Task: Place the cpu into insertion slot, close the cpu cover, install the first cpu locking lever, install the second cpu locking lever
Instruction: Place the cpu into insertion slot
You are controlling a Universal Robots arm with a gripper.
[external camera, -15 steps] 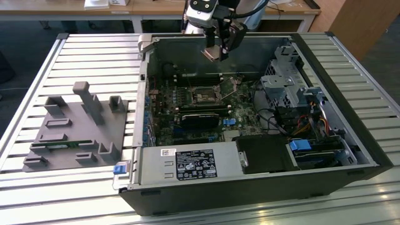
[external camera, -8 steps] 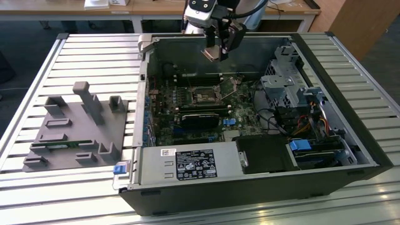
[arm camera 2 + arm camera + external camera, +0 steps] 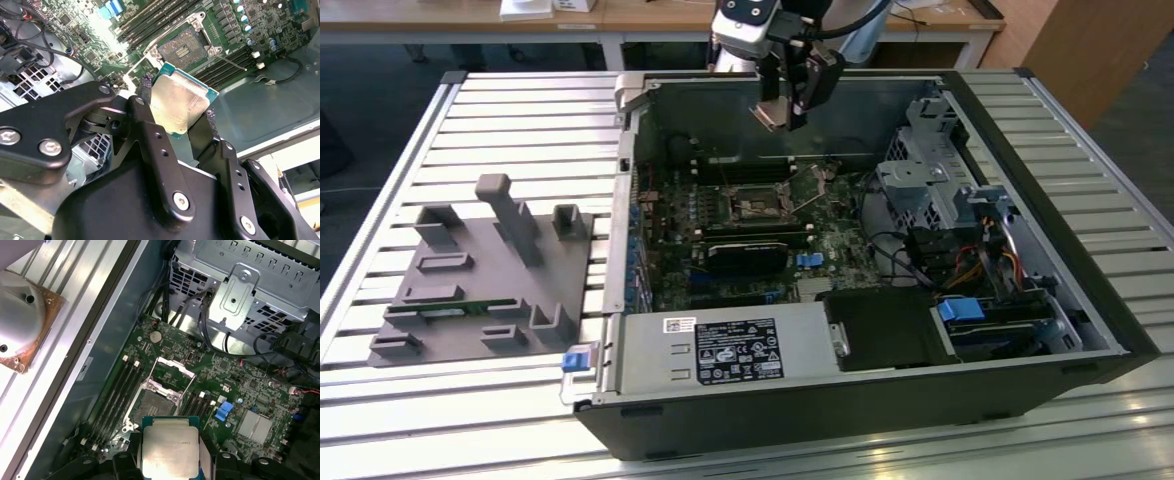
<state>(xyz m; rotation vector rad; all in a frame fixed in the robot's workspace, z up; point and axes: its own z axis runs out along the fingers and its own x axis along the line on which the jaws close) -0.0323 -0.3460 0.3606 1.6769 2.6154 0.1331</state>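
My gripper (image 3: 781, 115) hangs above the open computer case, shut on the cpu (image 3: 769, 114), a thin square chip with a pale metal face. Both wrist views show the cpu (image 3: 180, 102) (image 3: 170, 450) pinched by its edges between the black fingers (image 3: 210, 119). The insertion slot (image 3: 758, 207) (image 3: 186, 45) (image 3: 152, 405) lies bare below on the green motherboard, its dark centre exposed. The cpu cover (image 3: 172, 371) is swung open beside the socket. A thin lever rod (image 3: 231, 61) sticks out next to the socket. The chip is well above the board, apart from it.
The case walls (image 3: 634, 130) surround the board. A silver drive cage (image 3: 927, 180) and cables stand at the exterior view's right, a power supply (image 3: 720, 352) at the front, a black card (image 3: 747, 255) just before the socket. A grey fixture (image 3: 480, 270) lies on the slatted table.
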